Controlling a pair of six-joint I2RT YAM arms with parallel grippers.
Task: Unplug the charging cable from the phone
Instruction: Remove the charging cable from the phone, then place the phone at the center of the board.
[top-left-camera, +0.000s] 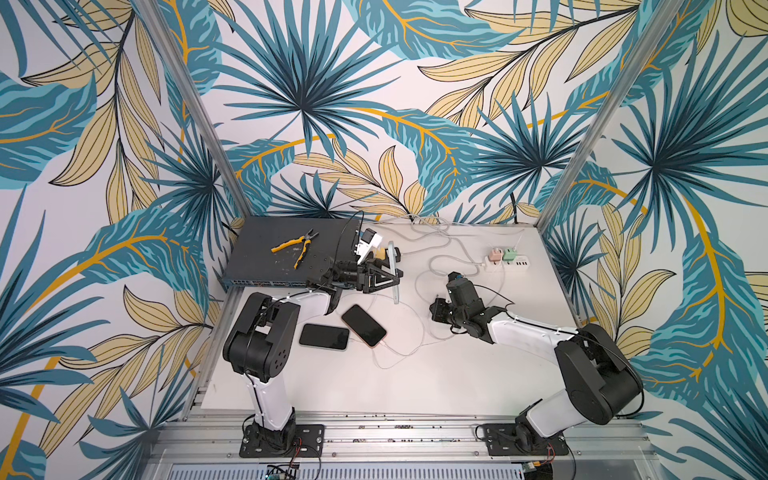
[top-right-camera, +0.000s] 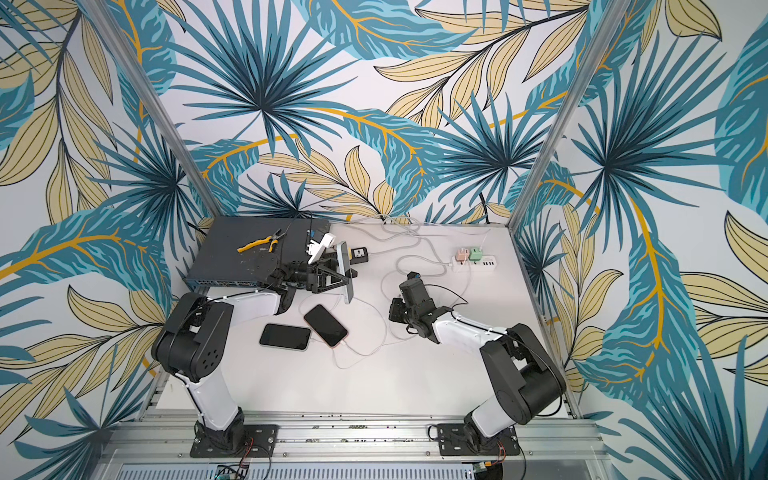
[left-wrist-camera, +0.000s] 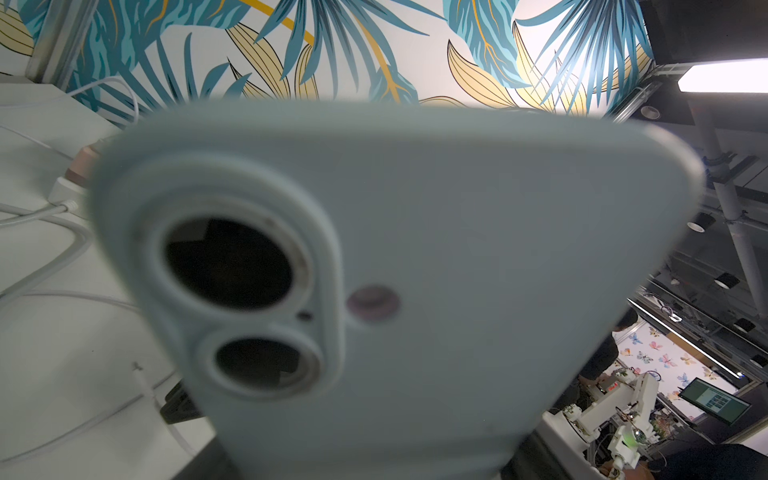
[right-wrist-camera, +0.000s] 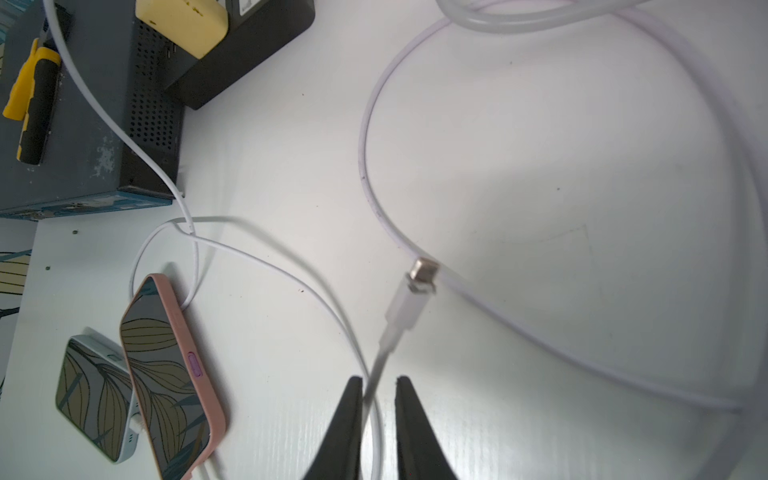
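Left pincer (top-left-camera: 398, 264) clamps pale-cased phone (left-wrist-camera: 457, 270) on edge, right pincer (right-wrist-camera: 376, 380) narrowly parted around unplugged charging cable (right-wrist-camera: 405, 307), plug tip bare

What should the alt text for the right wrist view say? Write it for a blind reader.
A white charging cable, its metal connector plugged into nothing, passes between the right hand's two slightly parted black fingers over a white table. Nearby lie a pink-cased phone and a pale-cased phone, screens up.

matt ph. case (left-wrist-camera: 478, 249), shiny metal plug tip (right-wrist-camera: 423, 271)
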